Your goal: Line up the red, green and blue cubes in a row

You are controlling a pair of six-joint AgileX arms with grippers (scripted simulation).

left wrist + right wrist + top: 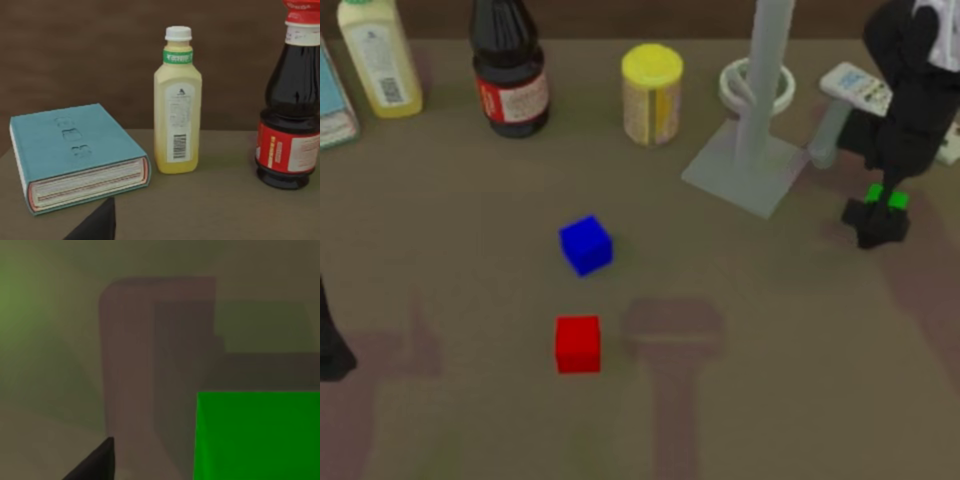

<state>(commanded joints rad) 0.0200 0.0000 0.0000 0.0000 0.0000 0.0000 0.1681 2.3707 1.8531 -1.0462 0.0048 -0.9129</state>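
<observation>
Reaching over the green cube (887,196), the right gripper (880,212) is seen at the right side of the table (770,380), near the front of a grey stand (745,165); the fingers are open over the cube, and only small green patches show between them from above. In the right wrist view the green cube (257,435) fills one corner, with a dark fingertip (95,462) beside it over the table surface. The blue cube (586,245) is set near the middle of the table, turned slightly askew. The red cube (578,344) lies just in front of it, apart from it and squared to the table edge. The left arm (332,345) is parked at the left edge; whether its fingers are open or closed cannot be told. Along the back edge a teal book (75,155), a yellow bottle (177,115) and a dark bottle (292,115) are lined up, and a yellow-lidded jar (652,92) is placed beside the stand.
</observation>
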